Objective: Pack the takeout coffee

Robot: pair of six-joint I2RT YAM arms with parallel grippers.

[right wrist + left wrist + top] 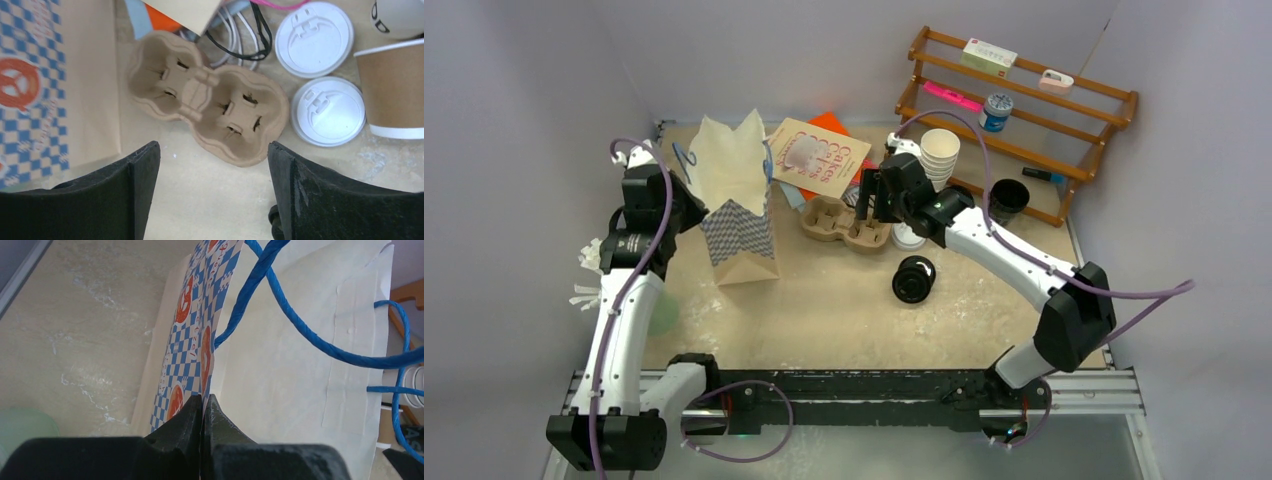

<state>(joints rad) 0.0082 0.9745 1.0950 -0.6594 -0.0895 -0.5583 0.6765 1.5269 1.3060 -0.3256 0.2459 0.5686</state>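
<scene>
A black cup with a black lid [914, 279] lies on its side mid-table. A white lid [909, 238], also in the right wrist view [327, 110], lies right of the brown cup carrier [845, 225] [207, 107]; I cannot tell whether a cup is under it. A second white lid [314, 37] and a brown cup [395, 90] are beside it. My right gripper [869, 195] [212, 150] is open and empty, hovering above the carrier. My left gripper [688, 192] [204, 402] is shut on the rim of the upright checkered paper bag [739, 205] [195, 330].
A tall stack of lidless white cups [941, 152] stands behind the right gripper. A wooden rack [1024, 110] with small items fills the back right, with a black lidless cup [1007, 198] at its foot. A booklet [819, 155] lies behind the carrier. Cables [240, 30] lie by the lids.
</scene>
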